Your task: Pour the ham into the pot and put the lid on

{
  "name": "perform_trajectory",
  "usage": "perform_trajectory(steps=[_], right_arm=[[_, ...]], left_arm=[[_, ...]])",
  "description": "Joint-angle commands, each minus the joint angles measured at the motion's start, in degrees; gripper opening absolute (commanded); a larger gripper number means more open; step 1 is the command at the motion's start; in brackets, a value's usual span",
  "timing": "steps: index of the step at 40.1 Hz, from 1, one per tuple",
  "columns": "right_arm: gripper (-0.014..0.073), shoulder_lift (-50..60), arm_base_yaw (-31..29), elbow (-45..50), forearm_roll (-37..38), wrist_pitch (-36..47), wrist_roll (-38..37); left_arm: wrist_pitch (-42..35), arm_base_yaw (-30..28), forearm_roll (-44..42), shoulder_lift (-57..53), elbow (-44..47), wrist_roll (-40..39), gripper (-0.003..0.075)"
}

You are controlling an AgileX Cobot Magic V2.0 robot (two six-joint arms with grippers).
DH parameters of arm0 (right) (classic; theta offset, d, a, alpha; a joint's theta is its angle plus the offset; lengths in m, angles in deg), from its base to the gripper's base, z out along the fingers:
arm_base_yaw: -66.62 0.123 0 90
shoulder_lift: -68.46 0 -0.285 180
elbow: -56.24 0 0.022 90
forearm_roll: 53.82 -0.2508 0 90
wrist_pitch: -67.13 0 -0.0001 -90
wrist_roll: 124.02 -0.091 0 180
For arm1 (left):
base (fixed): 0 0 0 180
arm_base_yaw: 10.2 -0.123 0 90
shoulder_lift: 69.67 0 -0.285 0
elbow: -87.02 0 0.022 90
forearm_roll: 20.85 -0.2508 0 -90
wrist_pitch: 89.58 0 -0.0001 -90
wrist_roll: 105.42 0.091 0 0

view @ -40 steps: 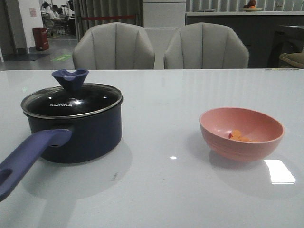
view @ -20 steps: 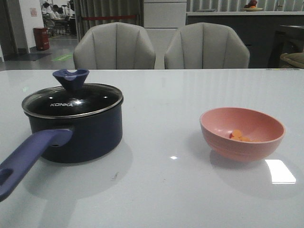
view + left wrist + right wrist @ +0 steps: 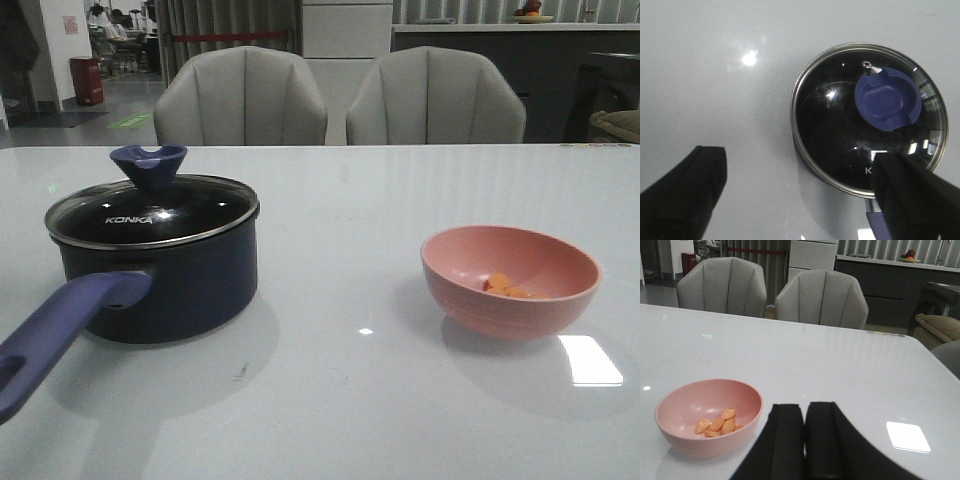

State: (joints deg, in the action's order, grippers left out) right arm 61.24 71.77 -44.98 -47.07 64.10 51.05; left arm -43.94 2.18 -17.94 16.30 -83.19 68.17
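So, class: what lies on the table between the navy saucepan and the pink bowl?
Nothing: bare white tabletop separates navy saucepan from pink bowl, per the front view.

A: How many pieces of cookware were on the table (image 3: 400, 200)?
B: One pot (image 3: 165, 285), one lid (image 3: 150, 212) and one pink bowl (image 3: 510, 282).
A: And the ham (image 3: 717, 425)?
B: About five small orange pieces showed in the bowl.
A: Any seating?
B: Two grey chairs (image 3: 240, 98) stood behind the table.
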Motion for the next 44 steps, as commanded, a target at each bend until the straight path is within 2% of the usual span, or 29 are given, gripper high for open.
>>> perform_trajectory(steps=[1,12,23,28,44], right_arm=[[0.0161,1.13,-0.23,-0.33,0.07,4.78,0.34],[0.0161,1.13,-0.23,-0.33,0.07,4.78,0.34],[0.0161,1.13,-0.23,-0.33,0.07,4.78,0.34],[0.0161,1.13,-0.23,-0.33,0.07,4.78,0.34],[0.0161,1.13,-0.23,-0.33,0.07,4.78,0.34]], left_arm=[[0.85,2.24,1.09,3.39,-6.67,-1.99,0.0625],[9.01,10.84,-5.44,16.90,-21.45,-9.75,0.0625],[19.52,12.62,-6.39,26.32,-32.09,-14.36,0.0625],[22.75,12.62,-8.23,28.25,-34.04,-15.65,0.0625],[21.13,12.51,-8.12,30.39,-34.04,-15.97,0.0625]])
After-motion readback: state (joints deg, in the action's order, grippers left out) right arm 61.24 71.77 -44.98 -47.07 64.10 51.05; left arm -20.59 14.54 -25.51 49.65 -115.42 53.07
